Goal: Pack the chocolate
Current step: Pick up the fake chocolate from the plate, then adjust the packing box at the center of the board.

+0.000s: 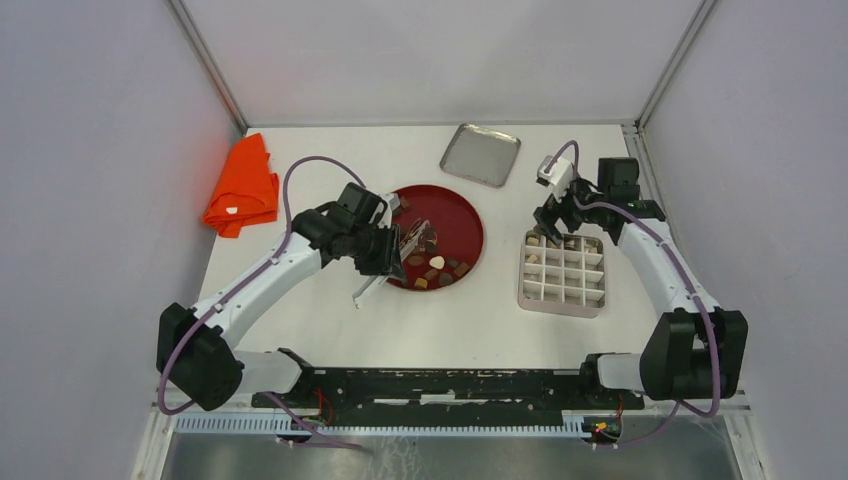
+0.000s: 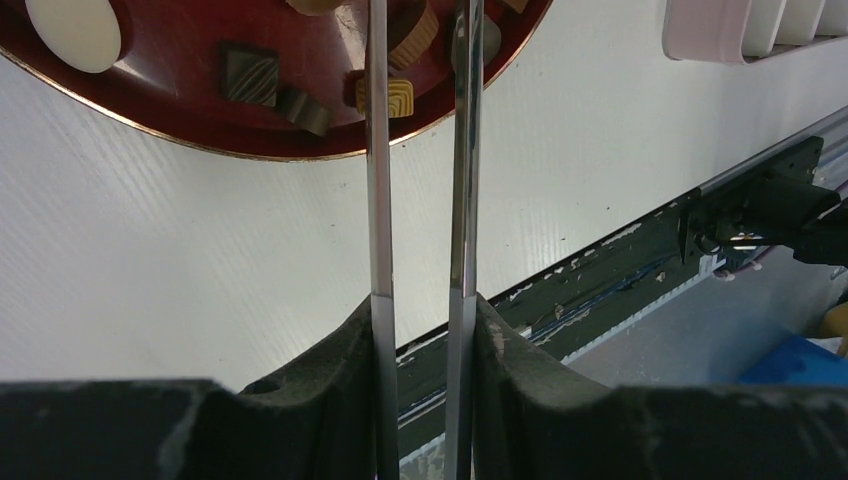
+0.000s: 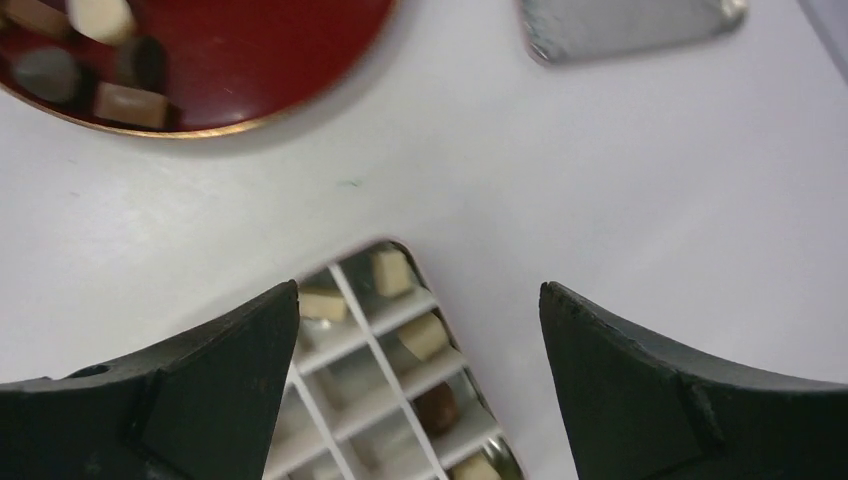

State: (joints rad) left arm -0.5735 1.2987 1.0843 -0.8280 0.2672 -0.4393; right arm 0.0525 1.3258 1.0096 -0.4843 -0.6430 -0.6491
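Left jaws pinch metal tongs over the red plate to pick chocolate, while right jaws hover spread above the divided box.

Cameras: one fixed overhead, two close wrist views.
Top external looks steeply down on the whole table from 6 o'clock; left wrist sights close along its tongs to the red plate at 12 o'clock; right wrist hangs close over the compartment box, plate at 11 o'clock. All share plate and box.
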